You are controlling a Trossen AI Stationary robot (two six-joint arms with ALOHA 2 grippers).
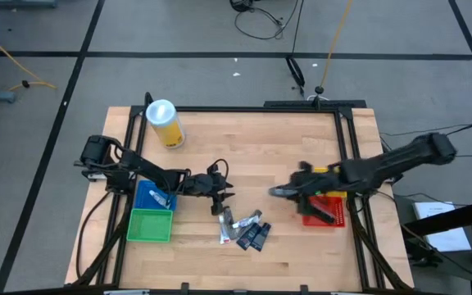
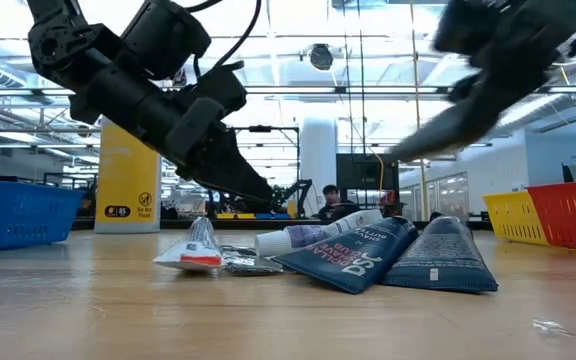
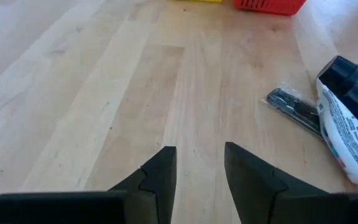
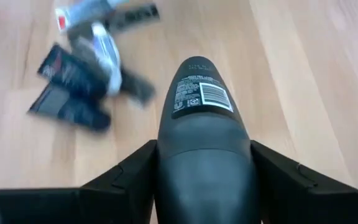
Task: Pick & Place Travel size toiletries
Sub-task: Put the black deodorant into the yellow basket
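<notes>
The travel size toiletries lie in a small pile point(image 1: 244, 231) on the wooden table, near its front middle: white tubes point(image 2: 196, 250), a silver sachet point(image 2: 248, 262) and dark blue flat tubes point(image 2: 353, 255). My left gripper point(image 1: 222, 201) stands open low over bare wood just left of and behind the pile, with nothing between its fingers point(image 3: 160, 168). A white tube point(image 3: 347, 137) and a dark sachet point(image 3: 294, 106) lie off to one side of it. My right gripper point(image 1: 279, 192) hangs above the table right of the pile, shut on a dark grey oval bottle point(image 4: 201, 143). My right gripper pinches the dark grey bottle by its two opposite sides point(image 4: 166, 155) between its two fingers. The fingers lie along the bottle, slanting down from the table's right side. The bottle's labelled end point(image 4: 201, 93) sticks out past the fingertips, and the bottle is lifted clear of the table.
A blue bin point(image 1: 152, 195) and a green bin point(image 1: 150, 225) stand at the left by my left arm. A red bin point(image 1: 324, 211) and a yellow bin point(image 1: 328, 170) stand at the right under my right arm. A yellow cylinder with a white lid point(image 1: 165, 123) stands at the far left.
</notes>
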